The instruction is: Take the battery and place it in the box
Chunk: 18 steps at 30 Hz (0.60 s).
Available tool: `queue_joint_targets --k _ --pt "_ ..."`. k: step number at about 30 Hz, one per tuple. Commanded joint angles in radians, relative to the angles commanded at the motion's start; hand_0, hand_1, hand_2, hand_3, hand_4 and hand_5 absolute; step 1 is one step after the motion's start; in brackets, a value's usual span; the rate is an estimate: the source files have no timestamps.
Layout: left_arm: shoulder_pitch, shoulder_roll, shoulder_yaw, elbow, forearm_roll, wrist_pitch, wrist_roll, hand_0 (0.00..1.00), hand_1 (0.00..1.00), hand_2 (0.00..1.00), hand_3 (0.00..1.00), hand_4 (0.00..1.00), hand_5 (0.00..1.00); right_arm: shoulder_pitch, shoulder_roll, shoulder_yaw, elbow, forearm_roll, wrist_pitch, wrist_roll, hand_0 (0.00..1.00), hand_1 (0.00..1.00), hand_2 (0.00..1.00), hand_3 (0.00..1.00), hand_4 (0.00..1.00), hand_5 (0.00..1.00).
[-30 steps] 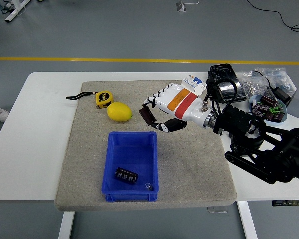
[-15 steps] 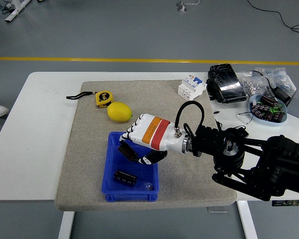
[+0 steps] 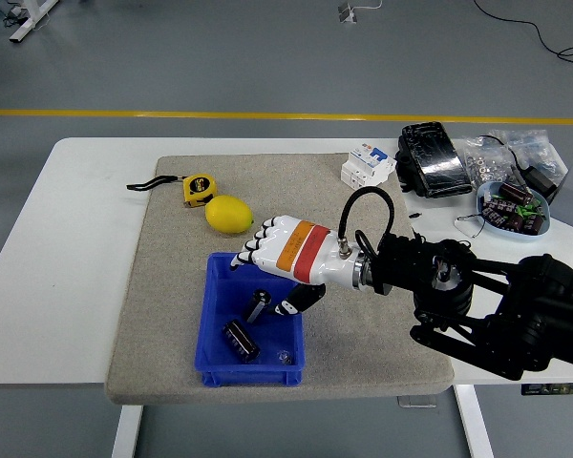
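Note:
The blue box sits on the grey mat near the table's front. Inside it lie two dark cylindrical batteries: one battery is tilted on end just under the hand, and the other battery rests lower on the box floor. My right hand, white with an orange and red band, hovers over the box's far right part. Its fingers are spread and hold nothing. The left arm is out of view.
A lemon and a yellow tape measure lie behind the box on the mat. At the back right are a white breaker, a black device, plastic bags and a bowl of parts.
My right hand carried a battery from the mat's middle to over the box, then let it go. The battery now stands tilted inside, and the one lying there has shifted.

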Motion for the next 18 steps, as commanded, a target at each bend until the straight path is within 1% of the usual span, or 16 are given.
queue_joint_targets --k 2,4,5,9,10,11,13,16,17,18 --pt "0.001 0.0 0.0 0.0 0.0 0.0 0.0 0.548 0.548 0.623 0.584 0.633 0.598 -0.005 -0.002 0.009 0.002 0.0 -0.003 0.0 0.636 0.632 0.725 0.787 0.893 0.355" --pt "0.003 -0.001 0.0 0.0 -0.001 0.001 0.0 0.548 0.548 0.623 0.584 0.633 0.598 -0.021 -0.012 0.039 0.01 -0.005 -0.01 -0.003 0.636 0.632 0.725 0.787 0.893 0.355" --pt "0.003 -0.001 0.0 0.001 -0.001 0.002 0.0 0.553 0.547 0.623 0.584 0.633 0.599 -0.03 -0.019 0.06 0.016 -0.005 -0.014 -0.004 0.628 0.631 0.725 0.77 0.862 0.349" --pt "0.003 -0.001 0.001 0.001 -0.005 0.004 -0.001 0.553 0.547 0.623 0.584 0.633 0.599 -0.073 -0.065 0.149 0.058 -0.016 -0.026 -0.025 0.628 0.631 0.725 0.77 0.862 0.349" --pt "0.003 0.0 0.001 0.001 -0.006 0.004 -0.002 0.553 0.547 0.623 0.584 0.633 0.599 -0.095 -0.086 0.181 0.08 -0.014 -0.033 -0.032 0.628 0.631 0.725 0.77 0.862 0.349" --pt "0.003 0.0 0.001 0.002 -0.006 0.004 -0.002 0.552 0.548 0.629 0.585 0.633 0.599 -0.115 -0.103 0.21 0.098 -0.003 -0.04 -0.038 0.66 0.639 0.728 0.766 0.897 0.381" --pt "0.004 -0.001 0.0 0.002 -0.004 0.004 -0.002 0.552 0.548 0.629 0.585 0.633 0.599 -0.148 -0.124 0.252 0.121 0.032 -0.055 -0.043 0.66 0.639 0.728 0.766 0.897 0.381" --pt "0.007 -0.003 -0.004 0.003 -0.003 0.004 -0.001 0.552 0.548 0.629 0.585 0.633 0.599 -0.227 -0.166 0.331 0.158 0.153 -0.105 -0.069 0.66 0.639 0.728 0.766 0.897 0.381" --pt "0.008 -0.003 -0.005 0.003 0.0 0.003 0.0 0.554 0.548 0.628 0.584 0.634 0.602 -0.247 -0.178 0.353 0.166 0.176 -0.116 -0.08 0.693 0.647 0.727 0.734 0.901 0.403" --pt "0.008 -0.004 -0.006 0.003 0.003 0.002 0.001 0.554 0.548 0.628 0.584 0.634 0.602 -0.274 -0.195 0.383 0.173 0.196 -0.13 -0.092 0.693 0.647 0.727 0.734 0.901 0.403"
